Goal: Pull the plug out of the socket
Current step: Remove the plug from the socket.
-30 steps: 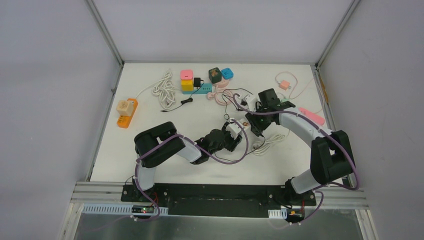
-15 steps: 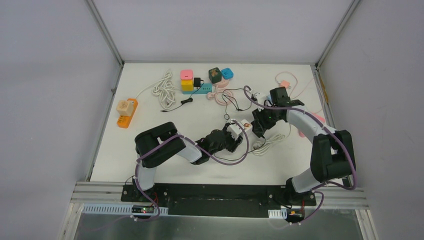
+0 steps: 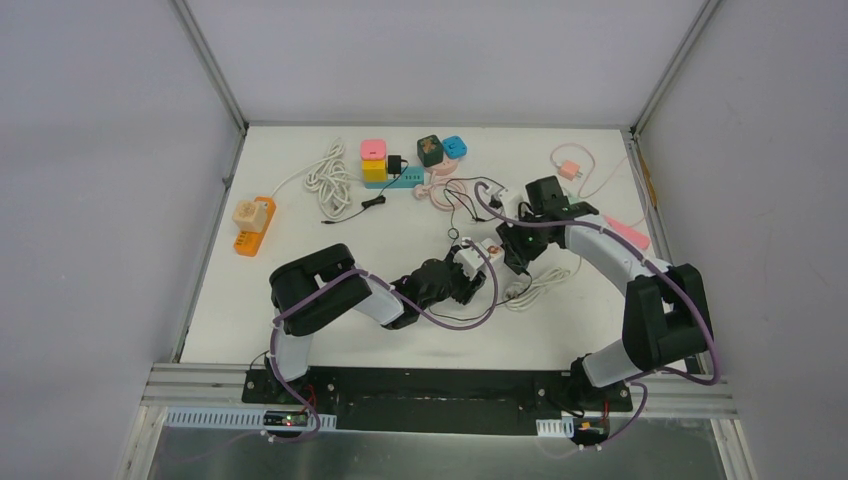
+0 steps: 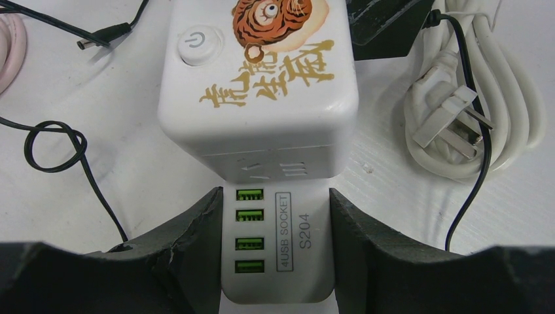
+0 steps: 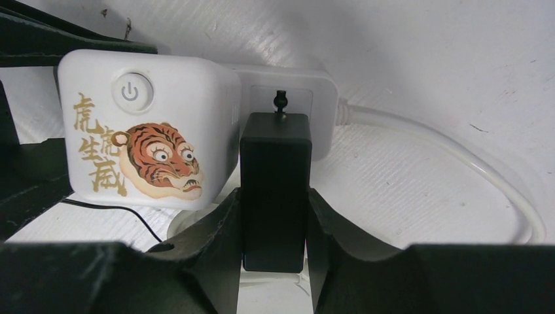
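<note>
The socket is a white cube with a tiger picture and a power button, seen also in the right wrist view. My left gripper is shut on its lower part with the green USB ports. The plug is a black block with a thin black lead, lying against the socket's white side part. My right gripper is shut on it from the right. Whether its pins sit in the socket is hidden.
A coiled white cord lies just right of the socket. A thin black cable loops behind it. Coloured cube sockets, a white cord bundle, an orange strip and a pink charger lie farther back.
The right wrist swung out to the right half a second ago and has come back close to the socket. The left arm and the socket have stayed put.
</note>
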Motion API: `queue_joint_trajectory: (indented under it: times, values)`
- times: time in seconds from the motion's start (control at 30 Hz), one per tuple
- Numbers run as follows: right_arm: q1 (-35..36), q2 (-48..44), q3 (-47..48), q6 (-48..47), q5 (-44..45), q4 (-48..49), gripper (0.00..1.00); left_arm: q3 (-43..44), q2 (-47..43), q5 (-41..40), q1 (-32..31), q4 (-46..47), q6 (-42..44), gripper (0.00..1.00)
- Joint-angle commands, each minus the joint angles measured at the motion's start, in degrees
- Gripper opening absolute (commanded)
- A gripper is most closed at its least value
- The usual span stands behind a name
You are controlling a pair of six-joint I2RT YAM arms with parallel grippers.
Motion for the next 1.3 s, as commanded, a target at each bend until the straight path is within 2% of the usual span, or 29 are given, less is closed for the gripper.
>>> queue_joint_trajectory:
  times: [0.0,0.23,0.73,0.8,1.07,1.27]
  values:
    - [-2.44,-0.24,2.25,3.36,-11.65,-2.41,0.00,1.07,2.05,-0.91,-0.24,-3.61,1.33,0.00]
    - [-6.62,-0.72,2.27,5.39,-17.44,-2.85,0.00,0.98,1.99,-0.74,-0.25,-3.72,1.36,0.00]
    - [1.98,-2.72,0.77,-1.93,-1.05,-1.19,0.00,1.65,2.35,-0.74,-0.26,-4.66,1.53,0.00]
    - [1.45,-2.89,1.10,-1.30,-2.49,-1.60,0.00,1.84,2.42,-0.74,-0.26,-4.84,1.53,0.00]
    - [-6.14,-2.86,2.75,2.86,-17.12,-4.37,0.00,1.88,2.42,-0.49,-0.33,-5.08,1.62,0.00]
    - [-7.22,-2.99,2.31,3.34,-17.85,-3.82,0.00,1.42,2.16,-0.49,-0.33,-4.74,1.60,0.00]
